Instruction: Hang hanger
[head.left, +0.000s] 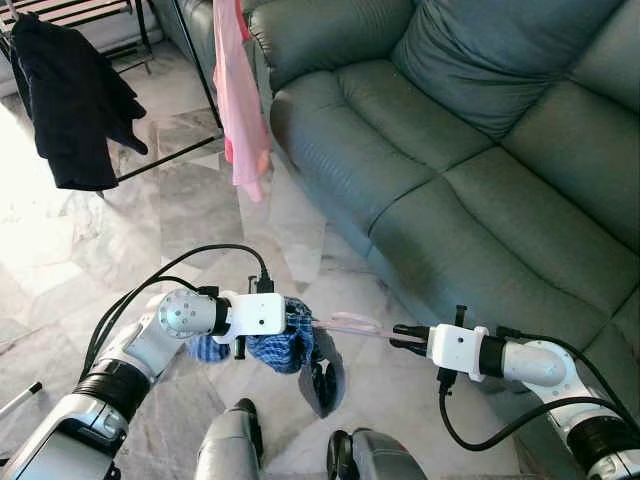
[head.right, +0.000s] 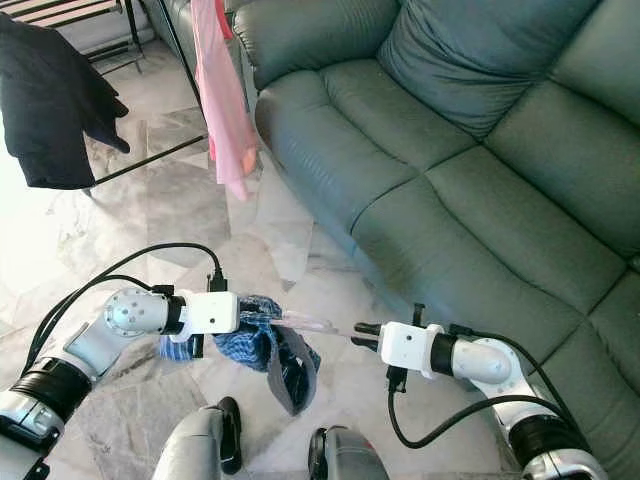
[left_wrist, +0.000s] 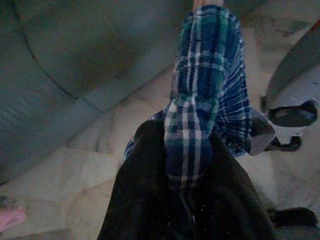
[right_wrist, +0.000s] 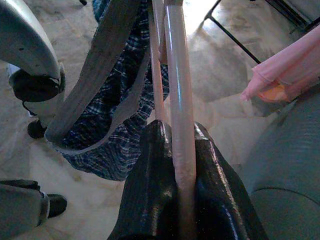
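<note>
Both arms are held out low in front of the robot, elbows bent, wrists turned in toward each other. The left gripper (head.left: 290, 335) is clamped on a bunch of blue plaid cloth (head.right: 258, 340), its black fingers (left_wrist: 145, 190) squeezing the fabric from both sides. The right gripper (head.left: 400, 335) is pinched tight on the pale pink hanger (right_wrist: 179, 100), with the bar running straight between its fingers (right_wrist: 150, 195). So the hanger sits level between the two grippers, well above the marble floor (head.left: 60, 270), with the cloth draped over its left end.

Most of the hanger is buried in the fabric, so I can't make out its hook. A grey strip of the garment dangles near the robot's feet.

The green sofa (head.left: 450, 170) crowds the right side, close to the right arm. Far left there's open floor, then a black rack (head.left: 165, 155) with a dark garment (head.left: 70, 100) and a pink one (head.left: 240, 100) hanging.
</note>
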